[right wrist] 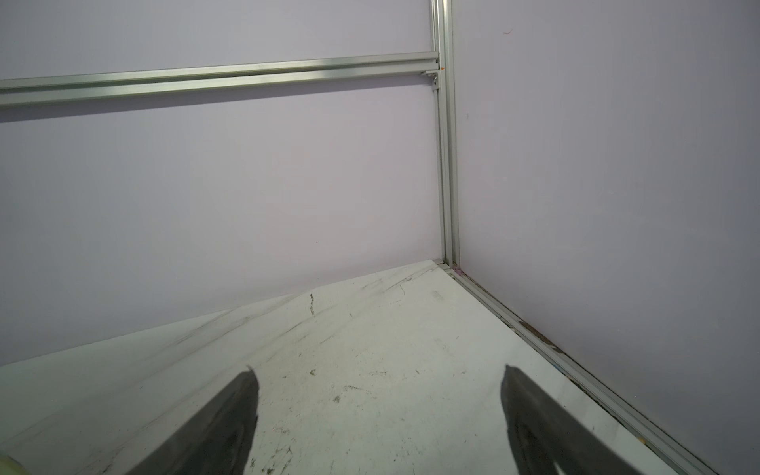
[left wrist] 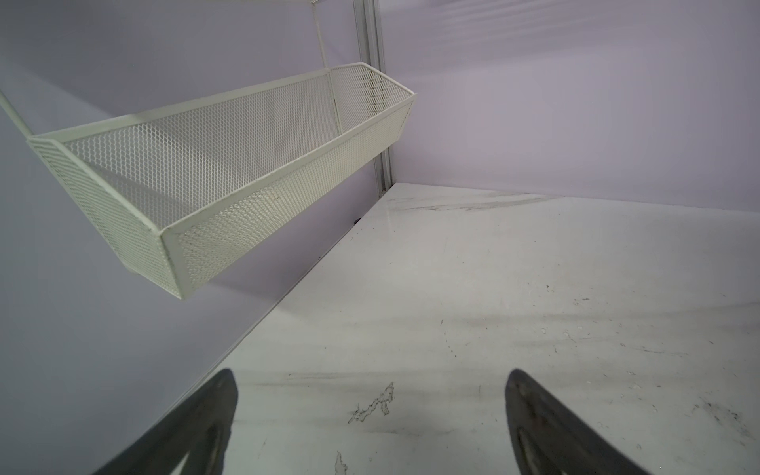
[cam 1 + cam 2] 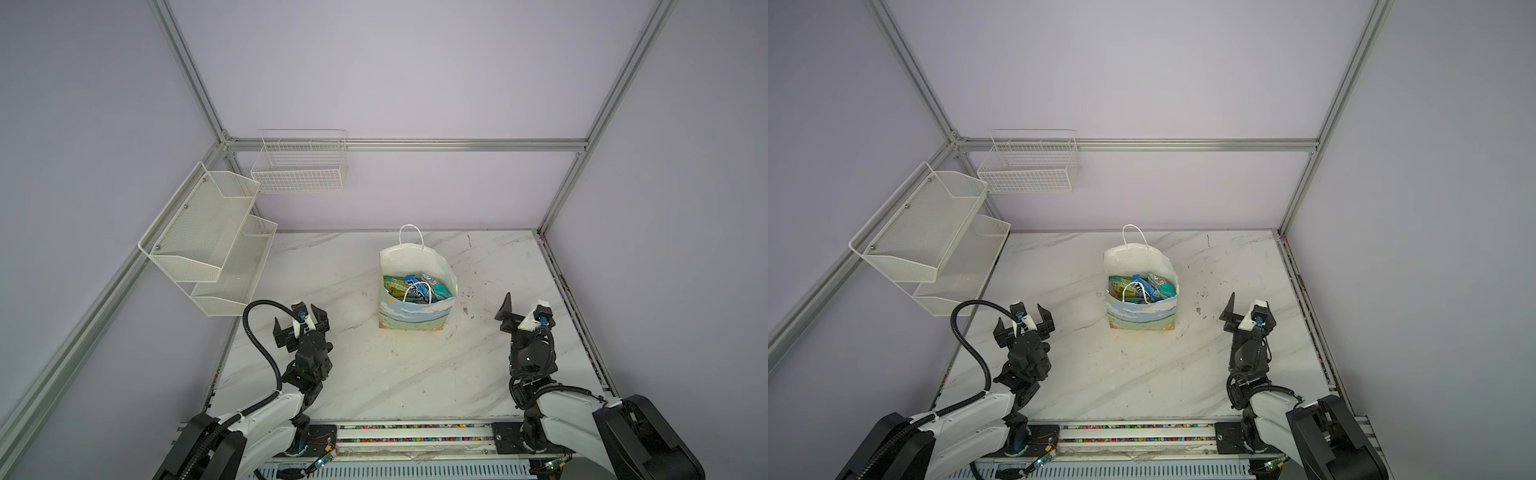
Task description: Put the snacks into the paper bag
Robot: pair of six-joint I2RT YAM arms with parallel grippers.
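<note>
Between left gripper point(image 3: 296, 315) and right gripper point(image 3: 524, 309), both spread wide and empty, upright white printed paper bag point(image 3: 413, 318) holds glossy teal, green and blue snack packets point(image 3: 409, 286); right gripper nearer; no packet seen loose.

The paper bag point(image 3: 411, 316) is white inside with blue sky, clouds and green field printed outside, the snacks point(image 3: 397, 285) green, teal and blue, the worktop point(image 3: 374, 374) grey-veined white marble.

Glossy snacks point(image 3: 417, 286); matt paper bag point(image 3: 411, 316); scuffed marble-look table point(image 3: 374, 374); white metal-mesh shelf point(image 2: 246, 164).
</note>
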